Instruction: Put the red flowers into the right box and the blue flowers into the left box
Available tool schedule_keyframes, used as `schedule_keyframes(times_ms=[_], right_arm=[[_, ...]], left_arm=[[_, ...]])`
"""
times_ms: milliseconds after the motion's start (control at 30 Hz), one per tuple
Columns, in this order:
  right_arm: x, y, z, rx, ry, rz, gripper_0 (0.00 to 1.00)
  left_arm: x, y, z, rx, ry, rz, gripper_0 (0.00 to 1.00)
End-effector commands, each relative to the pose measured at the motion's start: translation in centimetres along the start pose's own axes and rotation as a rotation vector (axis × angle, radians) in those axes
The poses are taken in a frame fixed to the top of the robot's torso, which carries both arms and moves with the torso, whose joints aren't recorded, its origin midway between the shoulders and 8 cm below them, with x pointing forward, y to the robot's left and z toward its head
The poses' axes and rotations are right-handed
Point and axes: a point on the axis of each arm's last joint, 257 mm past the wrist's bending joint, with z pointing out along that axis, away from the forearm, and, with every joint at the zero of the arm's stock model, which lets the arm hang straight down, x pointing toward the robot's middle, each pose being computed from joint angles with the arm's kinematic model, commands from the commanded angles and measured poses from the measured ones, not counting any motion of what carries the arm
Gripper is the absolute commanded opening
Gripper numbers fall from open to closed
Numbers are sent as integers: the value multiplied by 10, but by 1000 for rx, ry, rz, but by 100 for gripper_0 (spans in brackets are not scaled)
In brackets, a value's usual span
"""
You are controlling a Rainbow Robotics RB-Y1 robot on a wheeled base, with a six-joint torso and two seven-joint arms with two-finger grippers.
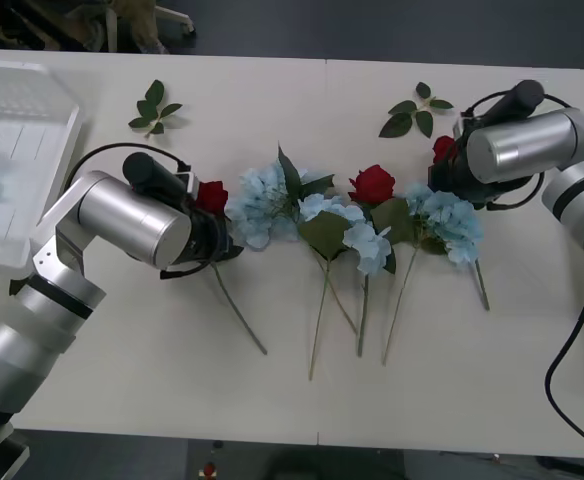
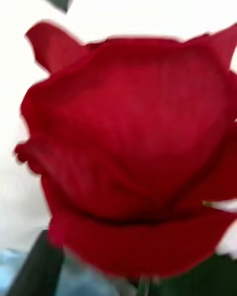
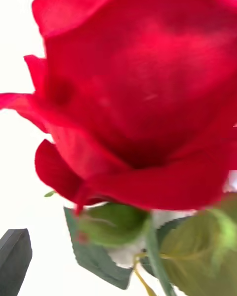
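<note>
Flowers lie in a row across the white table [image 1: 272, 400]: three soft-petalled red roses [image 1: 372, 184] among fluffy pale-blue hydrangeas [image 1: 262, 205] on thin green stems. Each pincer sits at an outer rose; whether either is apart or together I cannot tell. The ribbed white tray [image 1: 22, 130] sits far left.

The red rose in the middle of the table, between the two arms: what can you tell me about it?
The middle red rose is an artificial flower, seemingly fabric, with a compact deep-red head of layered petals. It lies flat on the white table, head towards the far side. Its thin green stem seems to run back towards the robot. Pale-blue hydrangea clusters and dark leaves crowd against the head. Neither arm is on it; each is at another rose.
</note>
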Motion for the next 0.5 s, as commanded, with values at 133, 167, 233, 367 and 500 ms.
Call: schedule_keyframes(times_ms=[133,167,233,367,500], right_arm=[[-11,2,-4,-1,-13,-23,0],[-13,2,-6,-5,-17,-19,0],[-18,1,-9,-10,-18,-8,0],[-34,-2,-30,-19,-3,2,0],[-55,-7,-66,-38,6,23,0]], left_arm=[[-6,-2,8,-33,15,33,100],[-4,-2,12,-36,22,34,100],[0,-2,15,-43,36,39,100],[1,-4,16,-38,40,32,56],[2,-5,16,-34,45,17,3]])
